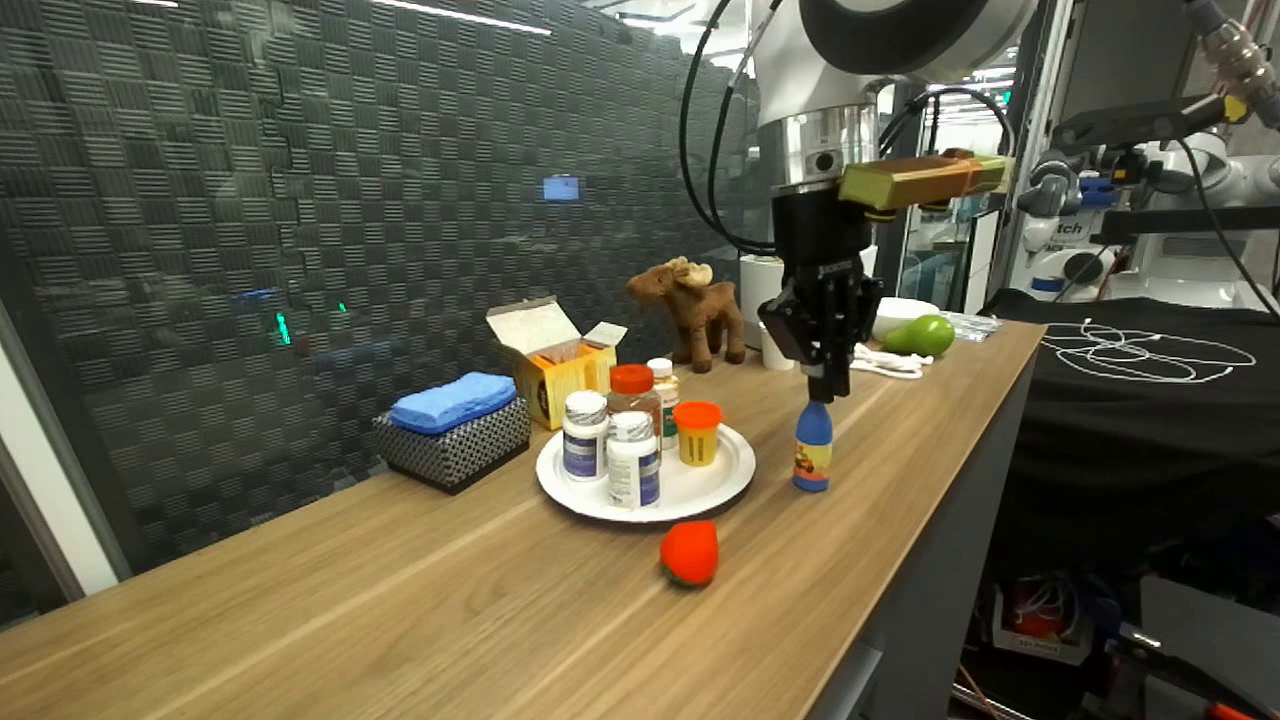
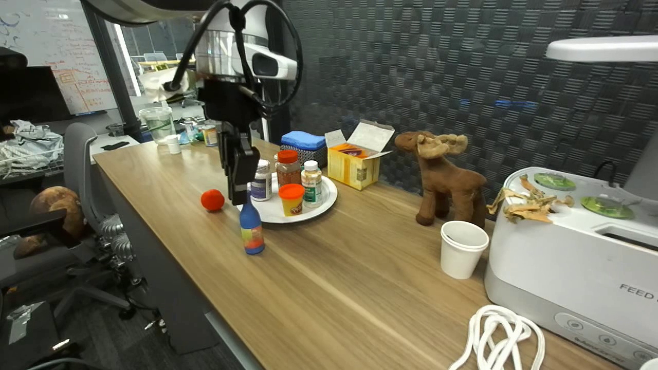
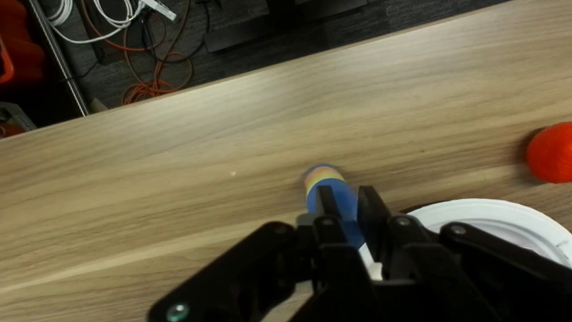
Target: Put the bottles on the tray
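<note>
One blue bottle (image 1: 812,452), apparently in gripper (image 3: 346,197)

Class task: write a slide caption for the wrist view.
Gripper closed on the upper part of a blue bottle, white tray nearby.

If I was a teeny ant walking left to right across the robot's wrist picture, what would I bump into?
A red-orange thing at the left edge, coiled orange cable, blue bottle, red fruit-like thing. The white plate spreads too wide to place.
</note>
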Available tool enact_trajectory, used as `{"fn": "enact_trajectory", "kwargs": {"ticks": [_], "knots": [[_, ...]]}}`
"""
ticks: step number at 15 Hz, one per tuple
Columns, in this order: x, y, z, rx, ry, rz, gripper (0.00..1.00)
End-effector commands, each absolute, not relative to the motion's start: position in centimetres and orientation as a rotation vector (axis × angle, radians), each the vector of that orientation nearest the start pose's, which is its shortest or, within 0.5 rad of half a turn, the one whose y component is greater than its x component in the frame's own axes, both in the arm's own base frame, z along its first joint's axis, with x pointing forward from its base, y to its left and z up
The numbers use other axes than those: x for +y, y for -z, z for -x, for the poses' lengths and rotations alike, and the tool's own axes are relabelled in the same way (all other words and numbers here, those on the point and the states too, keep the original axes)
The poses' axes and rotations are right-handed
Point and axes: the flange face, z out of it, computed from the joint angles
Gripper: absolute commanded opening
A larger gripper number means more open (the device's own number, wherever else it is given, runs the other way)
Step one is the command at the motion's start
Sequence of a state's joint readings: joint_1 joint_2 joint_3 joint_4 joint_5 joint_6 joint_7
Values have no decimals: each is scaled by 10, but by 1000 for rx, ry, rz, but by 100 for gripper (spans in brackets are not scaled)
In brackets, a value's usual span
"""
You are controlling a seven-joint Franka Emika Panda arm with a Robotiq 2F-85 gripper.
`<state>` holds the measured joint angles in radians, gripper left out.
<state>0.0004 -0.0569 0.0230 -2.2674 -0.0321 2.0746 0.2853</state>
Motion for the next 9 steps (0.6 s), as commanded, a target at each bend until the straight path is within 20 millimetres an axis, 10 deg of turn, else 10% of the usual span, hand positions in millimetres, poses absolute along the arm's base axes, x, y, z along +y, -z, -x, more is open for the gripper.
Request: {"fn": "enact_trajectory", "kwargs": {"ticks": [1,9], "knots": [[17,-395,-495,387,-118,3192,10],[55,-444,-517,200,90,3267,10]]}}
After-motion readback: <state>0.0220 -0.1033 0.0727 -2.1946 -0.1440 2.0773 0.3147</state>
